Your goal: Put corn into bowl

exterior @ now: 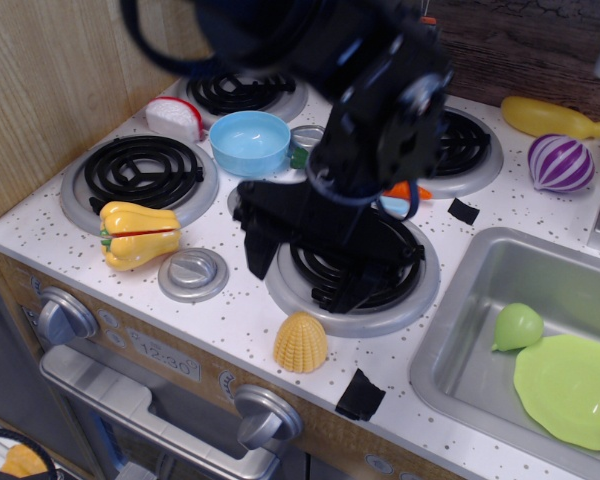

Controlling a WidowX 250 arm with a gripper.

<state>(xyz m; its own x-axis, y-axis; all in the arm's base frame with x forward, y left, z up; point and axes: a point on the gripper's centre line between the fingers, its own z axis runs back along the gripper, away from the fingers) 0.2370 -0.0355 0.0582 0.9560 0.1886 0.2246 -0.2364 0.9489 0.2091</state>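
Corn (301,342) sits upright on the white speckled counter (230,320) at the front edge, just ahead of the front-right burner (380,285), nothing touching it. Gripper (300,268) hangs above that burner, jaws spread — two black fingers pointing down, one at the burner's left rim, one over its front part, nothing between them. It's up and behind the corn, apart from it. Bowl (250,142) — light blue, upright — sits just in front of the back-left burner, well apart from the corn. Yellow pepper (138,235) lies at front left beside a grey knob (192,273). Sink (460,350) on the right holds a lime-green plate (570,390) and a green pear (517,325).
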